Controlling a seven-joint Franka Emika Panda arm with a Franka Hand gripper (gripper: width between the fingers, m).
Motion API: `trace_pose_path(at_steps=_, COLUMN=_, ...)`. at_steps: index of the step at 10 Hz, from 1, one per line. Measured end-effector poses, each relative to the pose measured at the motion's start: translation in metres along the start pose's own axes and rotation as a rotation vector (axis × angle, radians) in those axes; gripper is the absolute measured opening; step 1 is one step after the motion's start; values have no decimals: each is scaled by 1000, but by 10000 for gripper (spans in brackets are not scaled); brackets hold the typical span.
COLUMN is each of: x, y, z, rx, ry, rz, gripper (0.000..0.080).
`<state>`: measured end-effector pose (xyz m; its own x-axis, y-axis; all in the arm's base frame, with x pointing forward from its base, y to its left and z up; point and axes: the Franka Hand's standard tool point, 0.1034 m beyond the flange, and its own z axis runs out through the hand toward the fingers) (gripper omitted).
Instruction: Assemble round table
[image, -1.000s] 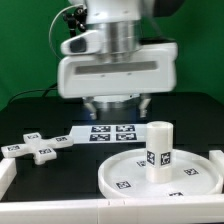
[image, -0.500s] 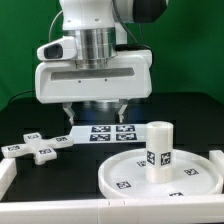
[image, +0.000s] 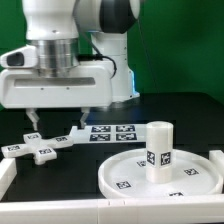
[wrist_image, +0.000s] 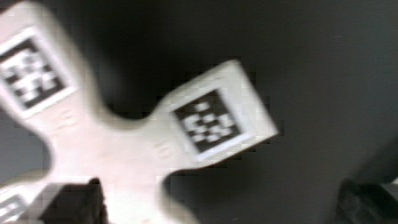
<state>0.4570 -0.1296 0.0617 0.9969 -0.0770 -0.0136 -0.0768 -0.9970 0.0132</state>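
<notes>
Black tabletop (image: 185, 125): gripper (image: 55, 122) has swung off the marker board (image: 112, 133) toward the exterior view's left table edge, jaws apart over cross-shaped piece (image: 40, 148); grasp likely next.

marker board (image: 112, 134): flat on black table (image: 185, 118) | green backdrop (image: 190, 50) behind | white rail (image: 50, 211) at front edge

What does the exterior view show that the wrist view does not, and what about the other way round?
Only the exterior view shows the round disc with the leg upright on it, and the marker board. Only the wrist view shows the tags close enough to read their patterns. Both show the white cross piece.
</notes>
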Motion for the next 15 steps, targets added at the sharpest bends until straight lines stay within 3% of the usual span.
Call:
trace_pose_path(at_steps=3, x=0, y=2, z=0, rx=1, ry=-2, rz=14, gripper=649)
trace_pose_path(at_steps=6, x=2, y=31, z=1, rx=-19, ry=8, rz=139, gripper=649)
trace_pose_path(at_steps=15, x=7, y=37, z=13, rx=-31, ry=1, rz=89, gripper=649)
